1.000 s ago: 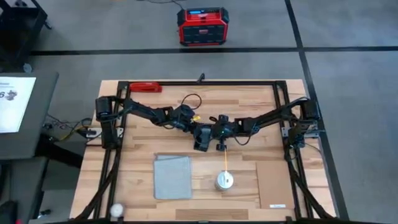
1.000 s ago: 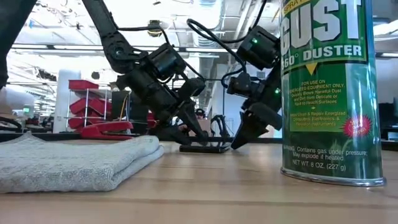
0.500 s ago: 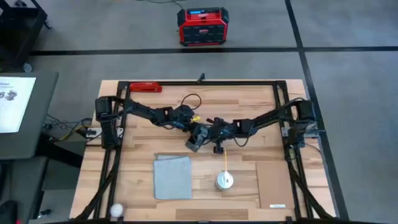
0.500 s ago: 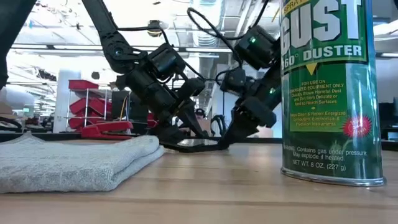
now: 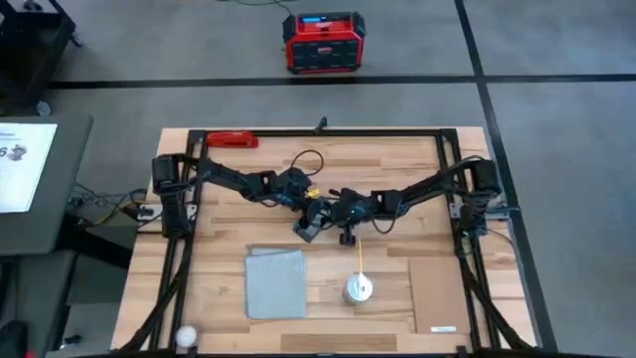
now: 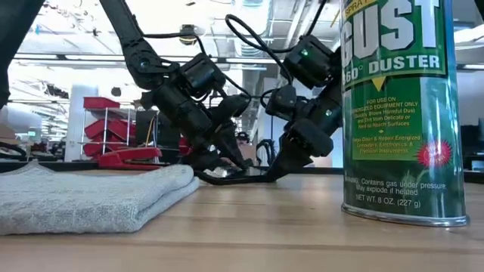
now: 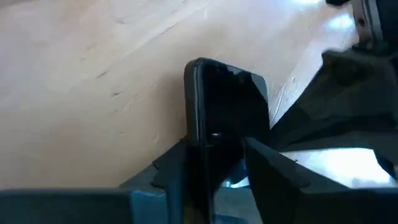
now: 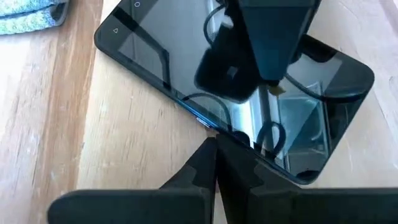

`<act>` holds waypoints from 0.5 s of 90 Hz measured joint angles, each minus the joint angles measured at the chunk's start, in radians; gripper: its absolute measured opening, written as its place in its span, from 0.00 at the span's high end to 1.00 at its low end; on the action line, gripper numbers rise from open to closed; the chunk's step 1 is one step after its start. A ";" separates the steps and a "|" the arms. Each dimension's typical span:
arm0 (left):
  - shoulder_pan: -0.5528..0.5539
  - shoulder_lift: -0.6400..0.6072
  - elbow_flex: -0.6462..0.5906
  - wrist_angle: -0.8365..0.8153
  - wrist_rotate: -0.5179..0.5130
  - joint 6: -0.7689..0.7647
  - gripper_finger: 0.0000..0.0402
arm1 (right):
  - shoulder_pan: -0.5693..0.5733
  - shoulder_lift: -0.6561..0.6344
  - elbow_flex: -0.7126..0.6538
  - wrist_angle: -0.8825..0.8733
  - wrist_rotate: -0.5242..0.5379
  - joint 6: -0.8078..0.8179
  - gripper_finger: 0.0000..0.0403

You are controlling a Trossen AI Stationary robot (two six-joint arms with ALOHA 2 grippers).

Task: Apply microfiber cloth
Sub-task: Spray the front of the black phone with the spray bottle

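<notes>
Both arms are occupied at the black phone [image 5: 309, 228], which lies near the middle of the desk [image 5: 417, 169]. The left claw [image 7: 214, 165] is closed on the phone's edge, one finger either side. The right claw [image 8: 216, 163] is shut with nothing between its fingers, the tips pressed to the phone's long edge. The microfiber cloth [image 5: 275, 282] lies folded and untouched on the desk, just beside the phone toward the front edge. Judgement: the phone is being positioned ahead of wiping. To do this well, hold the phone steady by its edges, keep the fingers off the glass, and set it flat before reaching for the cloth. Count: one phone, one cloth, one duster can [image 5: 359, 289], one tan patch [image 5: 435, 292], two arms.
</notes>
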 joint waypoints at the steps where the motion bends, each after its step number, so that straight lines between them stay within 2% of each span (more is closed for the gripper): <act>1: -0.001 -0.001 0.000 0.003 0.004 0.007 0.83 | 0.000 0.000 0.000 0.000 0.000 -0.001 1.00; 6: -0.003 -0.004 0.003 0.030 0.021 0.047 0.93 | -0.002 0.000 0.000 0.000 0.000 -0.001 1.00; 10: -0.008 -0.005 0.004 0.042 0.027 0.070 0.96 | -0.002 0.000 0.000 0.001 0.001 -0.002 1.00; 31: -0.006 -0.019 0.001 0.106 0.055 0.134 0.97 | 0.002 -0.029 -0.001 -0.015 0.035 0.005 1.00; 45: -0.006 -0.088 -0.004 0.051 0.066 0.197 0.97 | 0.003 -0.075 -0.005 -0.090 0.059 0.014 1.00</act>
